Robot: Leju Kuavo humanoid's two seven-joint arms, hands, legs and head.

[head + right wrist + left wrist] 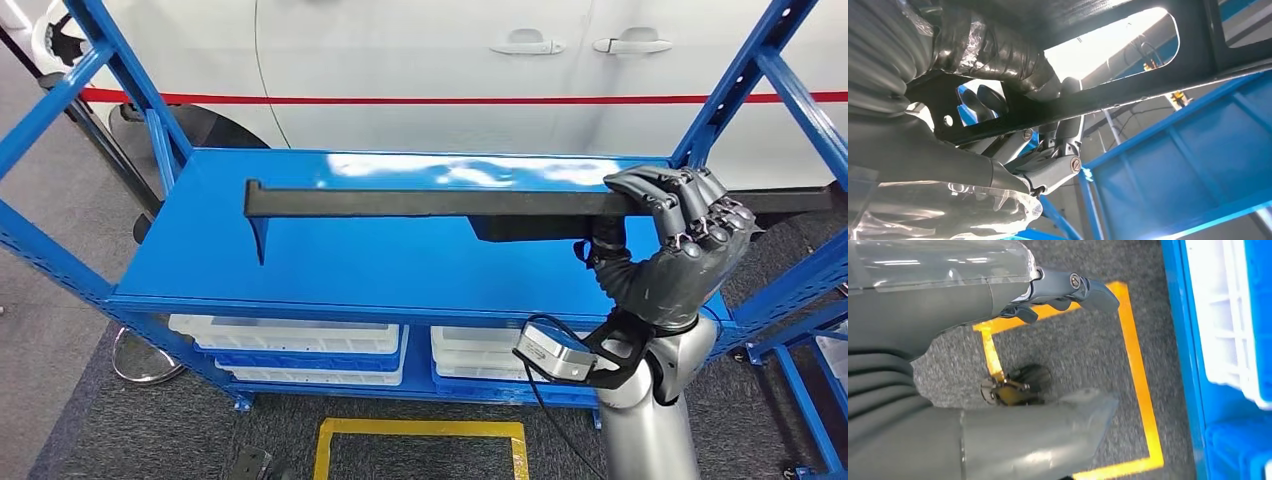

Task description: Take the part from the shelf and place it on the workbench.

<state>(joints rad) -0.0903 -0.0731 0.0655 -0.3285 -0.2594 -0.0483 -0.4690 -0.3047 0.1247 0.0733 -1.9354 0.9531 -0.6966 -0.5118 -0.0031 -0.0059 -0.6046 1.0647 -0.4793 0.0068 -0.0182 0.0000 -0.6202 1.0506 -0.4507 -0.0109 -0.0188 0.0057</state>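
Observation:
A long black bar-shaped part (420, 203) hangs level just above the blue shelf top (330, 262), its left end bent down into a short hook. My right hand (680, 245) grips the part near its right end, fingers curled over the top of it. In the right wrist view the same black part (1128, 90), with cut-out windows, runs across the fingers (998, 55) wrapped around it. My left hand (1013, 365) hangs over the carpeted floor with its fingers apart and nothing in it.
The blue shelf rack has slanted uprights (745, 70) at both sides and white and blue bins (290, 345) on the level below. A white car body (450, 60) stands right behind the rack. A yellow taped square (420, 435) marks the grey carpet.

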